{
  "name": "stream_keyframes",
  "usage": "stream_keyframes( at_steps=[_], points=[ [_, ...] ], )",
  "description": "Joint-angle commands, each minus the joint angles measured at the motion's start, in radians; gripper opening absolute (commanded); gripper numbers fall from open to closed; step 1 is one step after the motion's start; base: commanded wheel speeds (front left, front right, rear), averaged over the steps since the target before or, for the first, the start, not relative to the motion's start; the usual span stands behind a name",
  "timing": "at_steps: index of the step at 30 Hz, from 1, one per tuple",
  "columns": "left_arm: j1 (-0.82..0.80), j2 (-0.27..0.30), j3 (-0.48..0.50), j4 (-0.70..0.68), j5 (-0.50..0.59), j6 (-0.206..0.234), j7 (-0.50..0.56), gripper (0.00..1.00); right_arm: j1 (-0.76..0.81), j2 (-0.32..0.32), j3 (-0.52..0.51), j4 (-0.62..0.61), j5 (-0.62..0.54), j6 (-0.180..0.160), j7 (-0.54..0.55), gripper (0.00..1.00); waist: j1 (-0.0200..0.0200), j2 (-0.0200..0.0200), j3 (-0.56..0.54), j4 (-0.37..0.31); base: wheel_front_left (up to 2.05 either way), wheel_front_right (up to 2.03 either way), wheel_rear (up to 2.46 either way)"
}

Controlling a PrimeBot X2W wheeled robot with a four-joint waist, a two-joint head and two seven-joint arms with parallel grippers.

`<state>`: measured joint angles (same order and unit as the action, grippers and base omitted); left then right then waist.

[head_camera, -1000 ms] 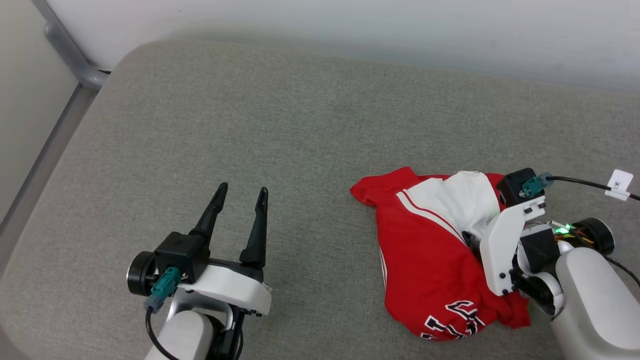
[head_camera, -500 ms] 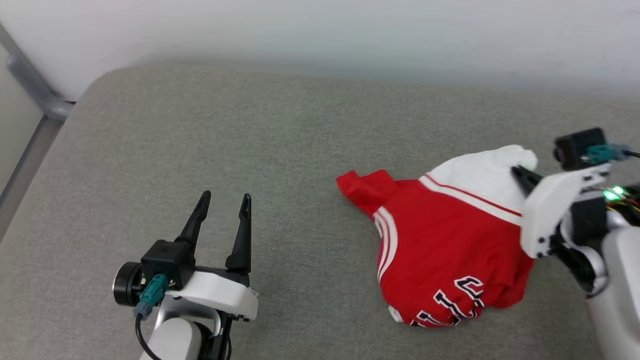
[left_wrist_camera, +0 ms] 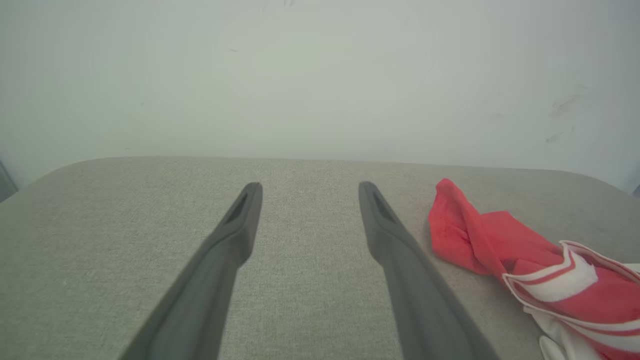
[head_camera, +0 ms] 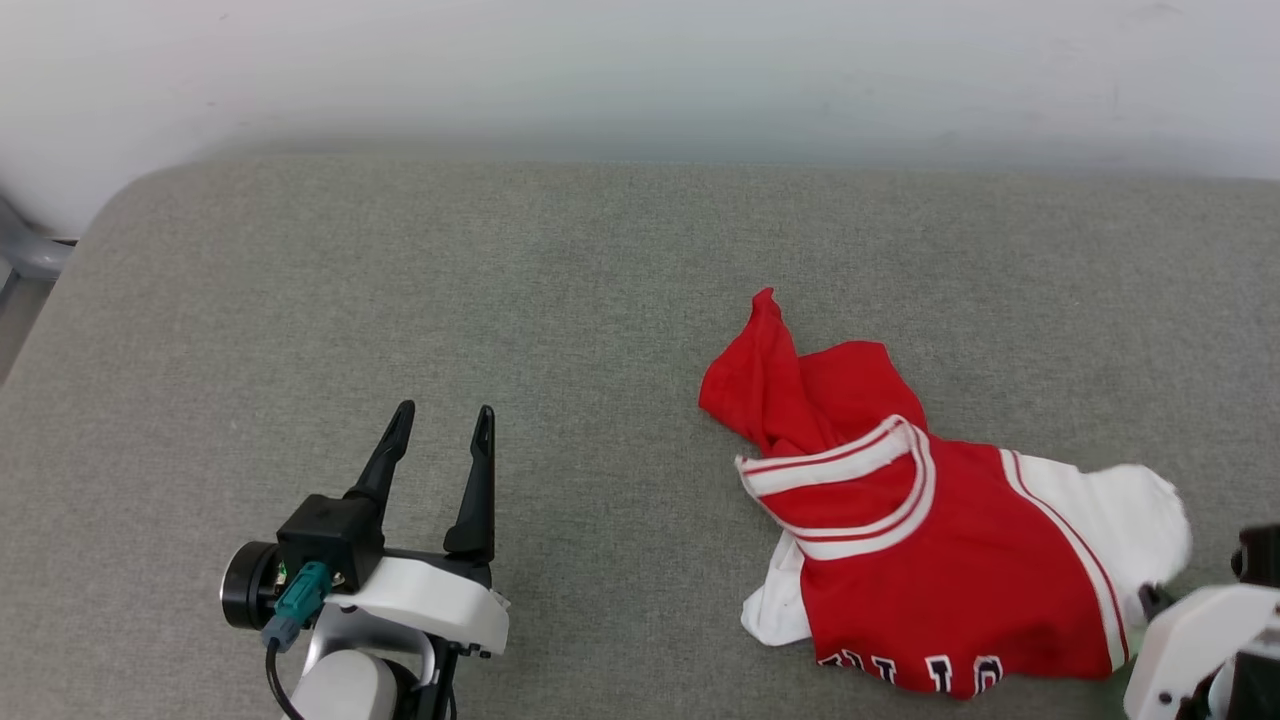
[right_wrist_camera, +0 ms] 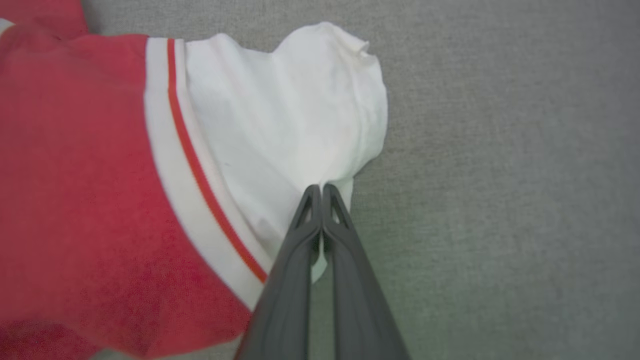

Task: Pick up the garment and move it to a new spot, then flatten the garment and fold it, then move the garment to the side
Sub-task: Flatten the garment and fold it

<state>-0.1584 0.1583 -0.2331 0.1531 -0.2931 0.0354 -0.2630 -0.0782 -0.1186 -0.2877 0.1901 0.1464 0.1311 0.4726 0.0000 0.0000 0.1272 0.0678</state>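
Item: the garment (head_camera: 940,590), red, rumpled and unfolded on the grey counter (head_camera: 500,280), one red corner peaked up at its far end. Right tool (right_wrist_camera: 320,192): we found it pinched shut on the garment's white sleeve (right_wrist_camera: 280,110). Left tool (head_camera: 444,412): spread wide, empty, well apart to the garment's left. We judged the grasp made, with relocating, flattening, folding and setting aside all outstanding.

The left hand (head_camera: 445,410) hovered low on the robot's left side, its two dark fingers spread wide and pointing forward. The right hand (right_wrist_camera: 320,189) had its fingers pressed together, pinching the garment (right_wrist_camera: 280,110) at its white sleeve edge.
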Motion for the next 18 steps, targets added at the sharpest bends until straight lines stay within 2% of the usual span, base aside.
stream_keyframes(
  at_steps=[1,7,8,9,10,18],
  points=[
    [0.005,0.004,0.001,0.003,0.004,-0.004,-0.002,1.00,0.026,0.017,-0.014,0.012,-0.010,-0.001,-0.013,0.00,0.0000,0.0000,0.004,-0.002,0.00,0.00,0.00],
    [-0.001,0.008,-0.002,0.008,0.006,-0.004,-0.002,1.00,0.039,0.058,-0.028,0.076,-0.007,-0.001,-0.082,0.00,0.0000,0.0000,0.012,-0.009,0.00,0.00,0.00],
    [0.000,0.009,-0.003,0.009,0.006,-0.002,-0.002,1.00,0.035,0.060,-0.027,0.082,-0.003,-0.001,-0.095,0.28,0.0000,0.0000,0.011,-0.010,0.00,0.00,0.00],
    [0.002,0.010,-0.003,0.011,0.005,-0.002,-0.002,1.00,0.032,0.062,-0.026,0.083,-0.005,-0.001,-0.116,0.47,0.0000,0.0000,0.009,-0.010,0.00,0.00,0.00],
    [0.005,0.010,-0.004,0.012,0.004,-0.001,-0.002,1.00,0.027,0.064,-0.029,0.081,-0.006,-0.001,-0.142,1.00,0.0000,0.0000,0.005,-0.011,0.00,0.00,0.00],
    [0.035,0.013,-0.007,0.024,-0.010,0.007,0.003,1.00,0.032,0.069,-0.037,0.036,-0.014,-0.001,-0.364,1.00,0.0000,0.0000,-0.047,-0.009,0.00,0.00,0.00]
  ],
)
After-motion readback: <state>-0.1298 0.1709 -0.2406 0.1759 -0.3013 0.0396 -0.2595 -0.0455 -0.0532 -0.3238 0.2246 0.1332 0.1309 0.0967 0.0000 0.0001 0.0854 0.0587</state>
